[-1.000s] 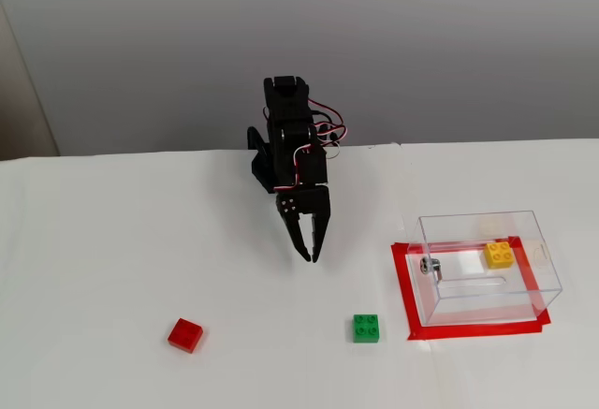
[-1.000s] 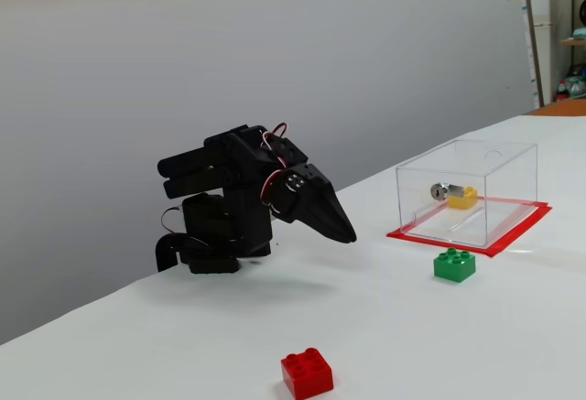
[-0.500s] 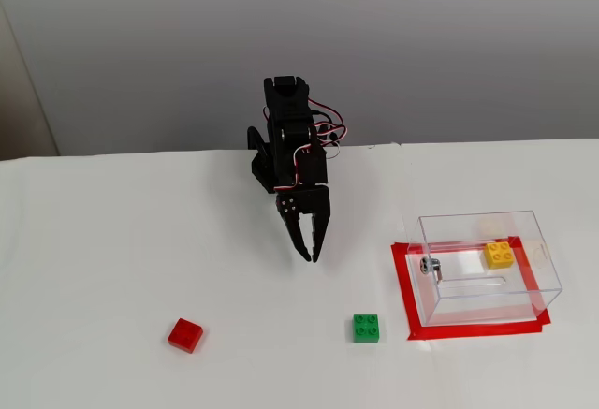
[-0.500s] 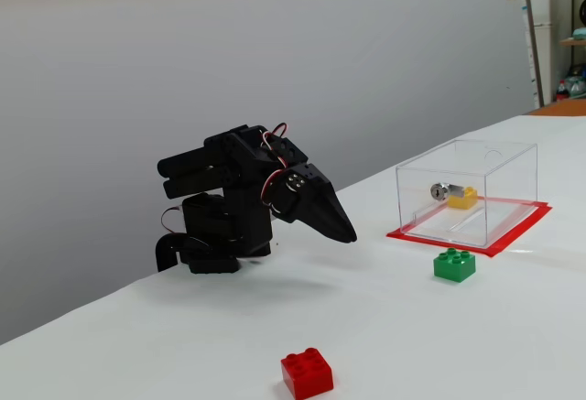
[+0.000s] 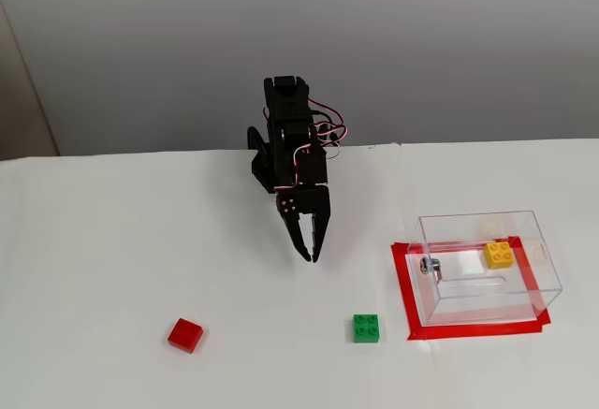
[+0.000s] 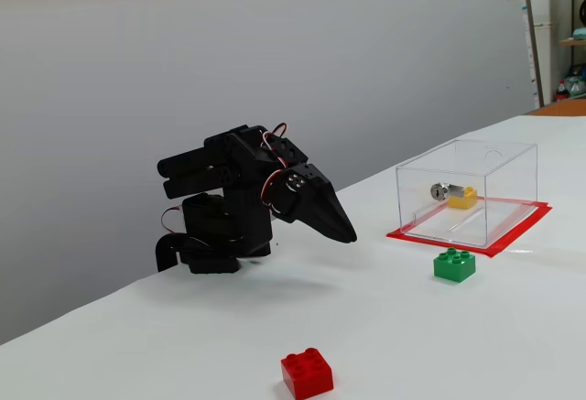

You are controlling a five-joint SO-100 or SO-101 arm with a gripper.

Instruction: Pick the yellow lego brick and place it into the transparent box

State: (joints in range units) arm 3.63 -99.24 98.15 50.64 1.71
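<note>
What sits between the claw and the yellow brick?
Only bare white table and the clear wall of the transparent box; the yellow brick lies inside, as a fixed view shows. The claw holds nothing.

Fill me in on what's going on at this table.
A small black robot arm sits folded at the back of the white table, its gripper shut, empty and pointing down. The yellow lego brick already lies inside the transparent box, which stands on a frame of red tape. A green brick lies on the table just outside the box, and a red brick lies farther off on the other side. Nothing is being handled at this moment.
</note>
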